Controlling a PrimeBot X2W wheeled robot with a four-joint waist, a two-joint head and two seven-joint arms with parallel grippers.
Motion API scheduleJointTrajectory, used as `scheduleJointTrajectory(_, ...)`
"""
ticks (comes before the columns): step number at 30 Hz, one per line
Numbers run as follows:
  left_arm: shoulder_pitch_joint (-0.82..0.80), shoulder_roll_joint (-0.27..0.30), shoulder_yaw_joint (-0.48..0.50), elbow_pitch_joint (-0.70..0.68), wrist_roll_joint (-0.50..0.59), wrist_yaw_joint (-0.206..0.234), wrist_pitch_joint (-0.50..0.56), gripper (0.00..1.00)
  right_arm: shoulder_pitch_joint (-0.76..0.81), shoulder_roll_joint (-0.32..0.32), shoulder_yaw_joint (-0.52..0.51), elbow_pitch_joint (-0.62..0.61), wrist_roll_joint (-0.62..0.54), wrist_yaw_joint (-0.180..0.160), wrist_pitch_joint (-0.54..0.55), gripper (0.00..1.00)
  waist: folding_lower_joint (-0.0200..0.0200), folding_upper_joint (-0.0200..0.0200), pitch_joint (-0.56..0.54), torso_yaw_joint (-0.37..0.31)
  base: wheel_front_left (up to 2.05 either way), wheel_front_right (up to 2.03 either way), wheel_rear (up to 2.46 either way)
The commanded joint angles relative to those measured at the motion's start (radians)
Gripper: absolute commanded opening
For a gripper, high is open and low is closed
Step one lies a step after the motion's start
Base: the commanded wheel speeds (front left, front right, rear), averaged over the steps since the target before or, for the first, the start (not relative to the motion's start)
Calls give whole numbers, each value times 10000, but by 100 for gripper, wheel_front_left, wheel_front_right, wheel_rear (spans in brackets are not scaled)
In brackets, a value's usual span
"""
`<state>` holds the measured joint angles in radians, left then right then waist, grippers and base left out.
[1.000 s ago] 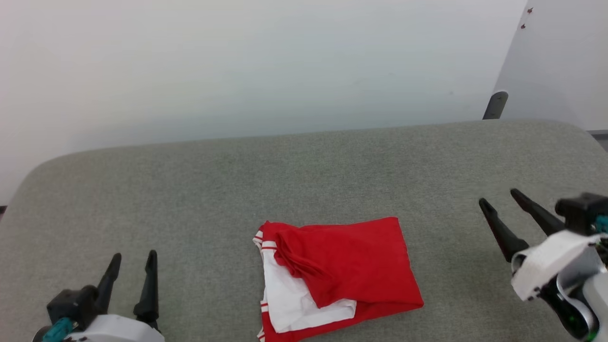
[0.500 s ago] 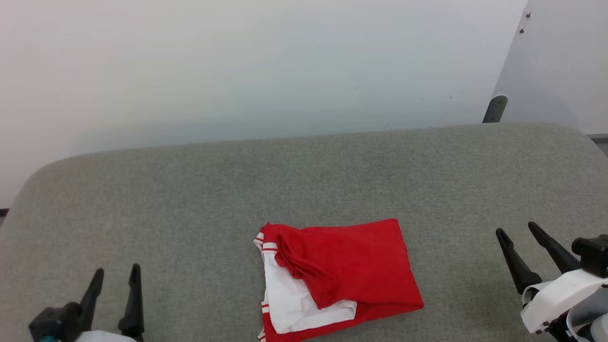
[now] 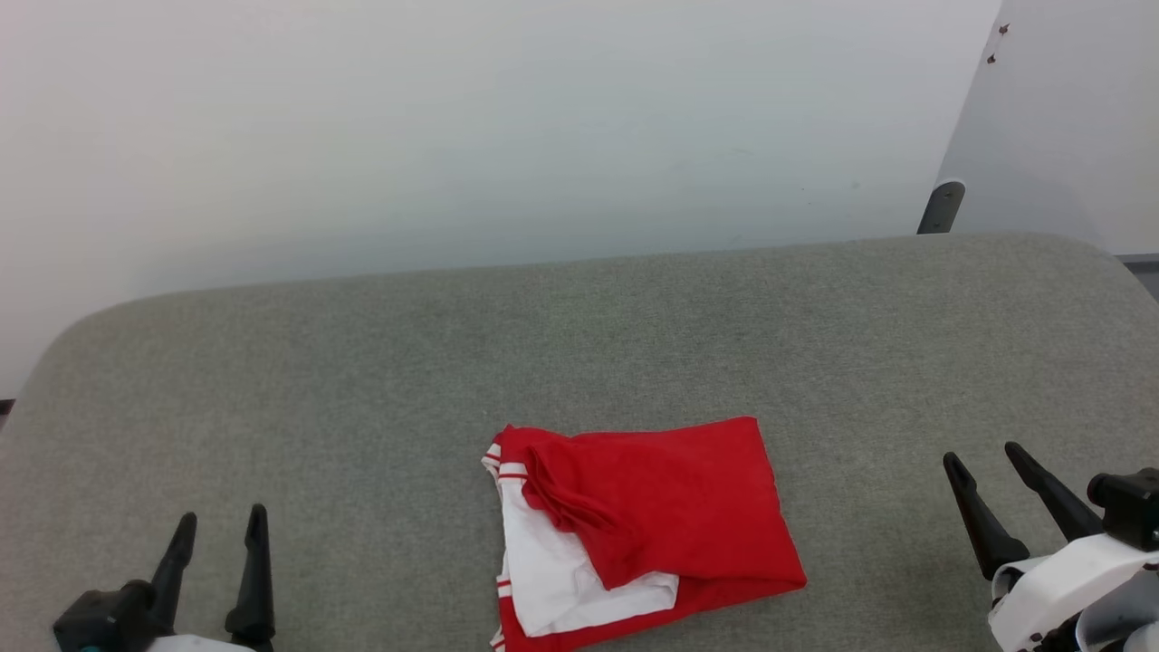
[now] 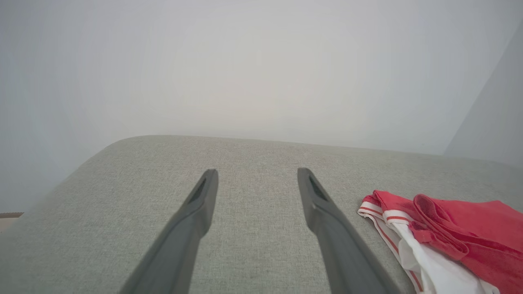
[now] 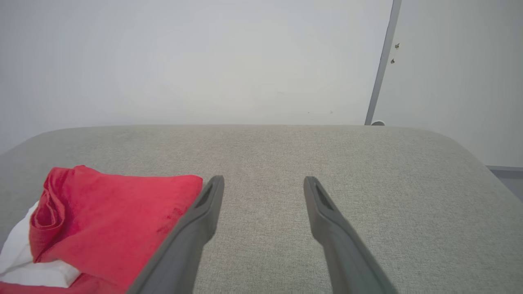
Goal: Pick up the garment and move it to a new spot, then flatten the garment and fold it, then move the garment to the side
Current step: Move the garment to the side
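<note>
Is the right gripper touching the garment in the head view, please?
No, the right gripper hangs open above the grey fabric surface, well apart from the folded garment.

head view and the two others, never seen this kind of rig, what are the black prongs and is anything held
You see a two-armed robot through its own cameras. The wide picture comes from its head, looking down at a grey padded surface. The black prongs are its fingers: the left gripper at lower left, the right gripper at lower right. The other two pictures come from a camera on each wrist, looking along that gripper's fingers. On the surface, between the grippers, lies the garment, a folded red shirt with white parts and striped trim. Both grippers are open and hold nothing; neither touches the shirt.
</note>
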<state>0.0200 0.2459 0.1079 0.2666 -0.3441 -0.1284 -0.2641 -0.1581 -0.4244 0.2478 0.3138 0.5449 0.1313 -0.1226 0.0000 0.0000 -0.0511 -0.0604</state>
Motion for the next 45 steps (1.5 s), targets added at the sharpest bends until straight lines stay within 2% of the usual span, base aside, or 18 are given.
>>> scheduleJointTrajectory(1, 47, -24, 3, -44, 47, -19, 8, 100, 105, 30, -43, -27, -46, -11, 27, 100, 0, 0, 3, 4, 0, 0, 0)
scheduleJointTrajectory(13, -9, -70, -116, -35, 4, -20, 8, 100, 271, 133, -212, -192, -217, -11, 247, 100, 0, 0, 12, 124, 0, 0, 0)
scheduleJointTrajectory(19, -147, -18, -138, -47, 71, 92, 16, 100, 79, 132, 132, -194, -75, -11, 628, 100, 0, 0, 127, 499, 0, 0, 0)
scheduleJointTrajectory(31, -355, -152, -558, -13, 32, 122, 105, 100, -921, 282, 1111, 581, 307, -11, 2646, 100, 0, 0, 749, 1923, 0, 0, 0)
scheduleJointTrajectory(39, -762, -348, -899, 349, -20, 68, 41, 100, -1582, 402, 1283, 1445, 386, -11, 4140, 100, 0, 0, 1313, 2665, 0, 0, 0)
scheduleJointTrajectory(45, -1070, -411, -1120, 615, -10, 46, 16, 100, -1971, 753, 1180, 2544, 392, -11, 5379, 100, 0, 0, 1572, 3017, 0, 0, 0)
